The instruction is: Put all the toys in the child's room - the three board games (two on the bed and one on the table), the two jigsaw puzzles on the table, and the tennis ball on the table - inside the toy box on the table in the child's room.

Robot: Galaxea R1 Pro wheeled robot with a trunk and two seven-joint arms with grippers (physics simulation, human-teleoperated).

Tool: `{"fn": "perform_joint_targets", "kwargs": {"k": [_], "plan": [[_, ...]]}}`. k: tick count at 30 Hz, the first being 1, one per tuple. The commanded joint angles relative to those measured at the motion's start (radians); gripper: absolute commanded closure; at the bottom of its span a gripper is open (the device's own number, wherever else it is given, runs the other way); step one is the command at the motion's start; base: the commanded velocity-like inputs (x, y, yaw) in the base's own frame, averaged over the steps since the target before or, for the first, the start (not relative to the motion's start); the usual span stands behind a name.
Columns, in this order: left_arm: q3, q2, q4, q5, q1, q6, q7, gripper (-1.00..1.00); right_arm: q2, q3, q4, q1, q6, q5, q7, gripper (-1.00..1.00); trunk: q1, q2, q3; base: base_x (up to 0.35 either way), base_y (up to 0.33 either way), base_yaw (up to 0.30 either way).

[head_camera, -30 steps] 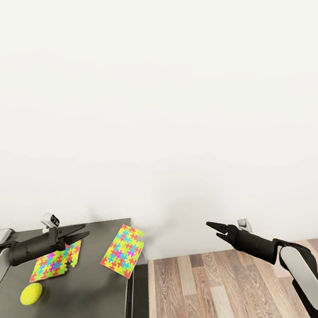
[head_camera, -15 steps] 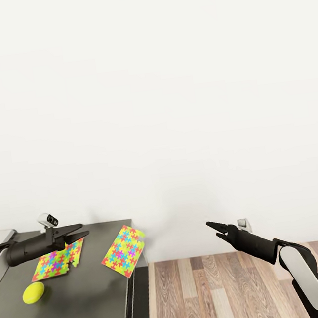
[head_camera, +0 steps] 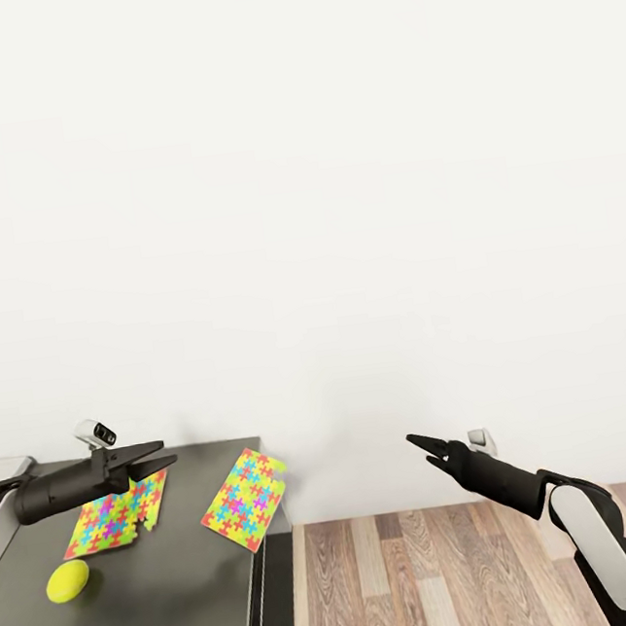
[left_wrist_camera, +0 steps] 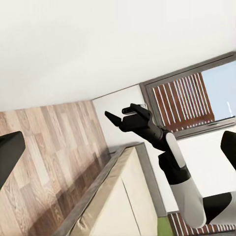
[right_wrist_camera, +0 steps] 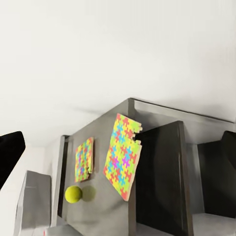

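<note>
Left claw (head_camera: 165, 459), slightly parted, hovers above puzzle sheet (head_camera: 114, 514) near tennis ball (head_camera: 68, 581).

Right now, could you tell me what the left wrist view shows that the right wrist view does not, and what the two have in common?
Left wrist view alone: the right pincer on its black and white arm, the wood floor, a window with slats, and a beige edge that may be the bed.

Right wrist view alone: the dark grey table, two jigsaw puzzles, one overhanging its edge and one further in, and the tennis ball.

Both: the plain white wall.
</note>
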Motion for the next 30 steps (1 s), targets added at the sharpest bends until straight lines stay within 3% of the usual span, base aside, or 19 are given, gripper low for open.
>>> {"fn": "perform_joint_targets", "kwargs": {"k": [1,11,30], "plan": [[-0.002,0.001,0.0,0.003,-0.001,0.008,-0.002,-1.0,0.0,-0.001,0.0,-0.001,0.005,0.005,0.006,-1.0,0.0,-0.001,0.0,0.0,0.0,0.0],[-0.003,0.001,0.0,0.003,-0.001,0.008,-0.002,-1.0,0.015,-0.001,0.0,-0.001,0.004,0.006,0.006,-1.0,0.0,-0.001,0.017,0.0,0.0,0.0],[-0.002,-0.001,0.0,0.003,0.0,0.007,-0.002,-1.0,0.017,-0.001,0.0,-0.001,0.002,0.007,0.006,-1.0,0.0,-0.001,0.048,0.0,0.0,0.0]]}}
